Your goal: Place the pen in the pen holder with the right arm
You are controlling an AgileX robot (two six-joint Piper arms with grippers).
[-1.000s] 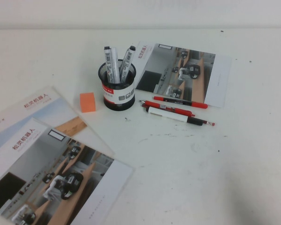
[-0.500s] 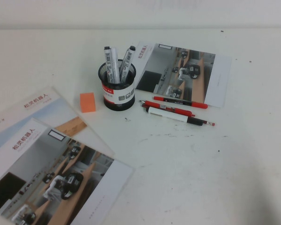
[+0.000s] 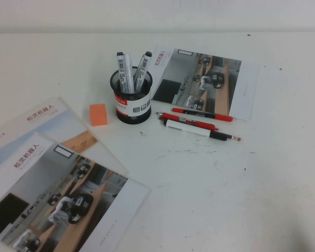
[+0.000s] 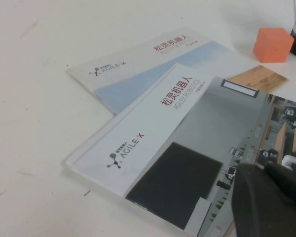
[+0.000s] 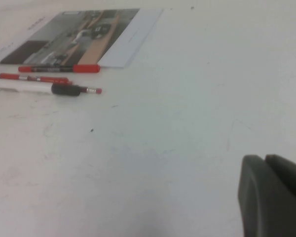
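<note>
You are looking at a likely finish: the pen point(image 3: 125, 71) is standing in the pen holder point(image 3: 132, 105) (beside a twin), while right gripper point(image 5: 264, 161) and left gripper point(image 4: 264, 168) are hanging back over the table, fingers pressed together, empty.

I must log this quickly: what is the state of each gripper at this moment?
Left gripper: over the printed brochures, fingers together, shut, holding nothing.
Right gripper: above bare white table, fingers together, shut, holding nothing.

Brochure point(image 4: 153, 163) cover: "AGILE·X", "松灵机器人"; same on 2nd brochure point(image 4: 123, 69).
</note>
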